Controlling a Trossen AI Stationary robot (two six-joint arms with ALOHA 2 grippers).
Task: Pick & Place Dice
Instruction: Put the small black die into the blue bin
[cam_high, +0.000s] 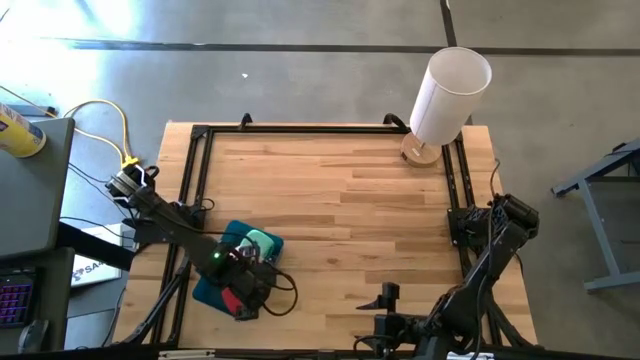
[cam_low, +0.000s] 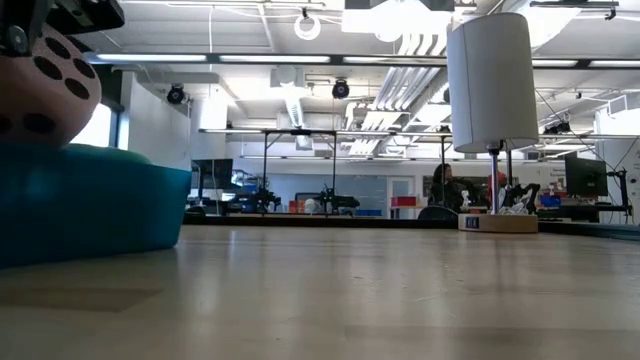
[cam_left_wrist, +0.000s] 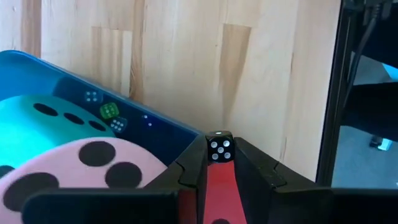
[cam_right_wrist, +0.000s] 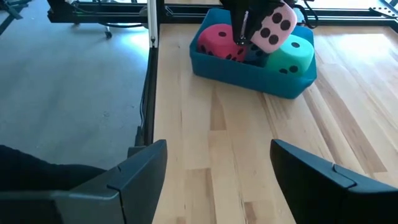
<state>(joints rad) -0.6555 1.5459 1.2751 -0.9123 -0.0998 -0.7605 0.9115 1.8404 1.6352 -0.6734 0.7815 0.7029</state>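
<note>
Hovering over the teal tray (cam_high: 208, 288) near the front left of the bench (cam_high: 340, 210), the left gripper (cam_left_wrist: 219, 163) has its fingers (cam_left_wrist: 186, 174) pinched nearly shut on a small black die (cam_left_wrist: 219, 149) with white pips, which sits right at the fingertips. Directly beneath that grip, between the two fingers, the red die (cam_right_wrist: 217, 41) shows as a strip of red. The pale pink die (cam_right_wrist: 273, 26) lies just beside the left fingers, riding high on top of the other dice, its dark pips turned toward the right arm's camera. The mint green die (cam_right_wrist: 293, 55) sits under and beside the pink one, at the tray's end farthest from the red die. All three of these soft cubes are inside the tray, packed against each other. A few tiny dice (cam_left_wrist: 109, 111), one green among them, lie on the tray floor by its wall. From bench height, the pink die (cam_low: 40, 95) rises above the tray's rim (cam_low: 90, 200).

The right gripper (cam_right_wrist: 217, 168) hovers well above the table top at the front right of the bench, well apart from the tray, with its fingers (cam_right_wrist: 140, 168) spread wide and nothing between them, only bare wood. A white cylinder (cam_high: 448, 92) on a round wooden base stands at the far right corner. I cannot make out a purple die anywhere.
</note>
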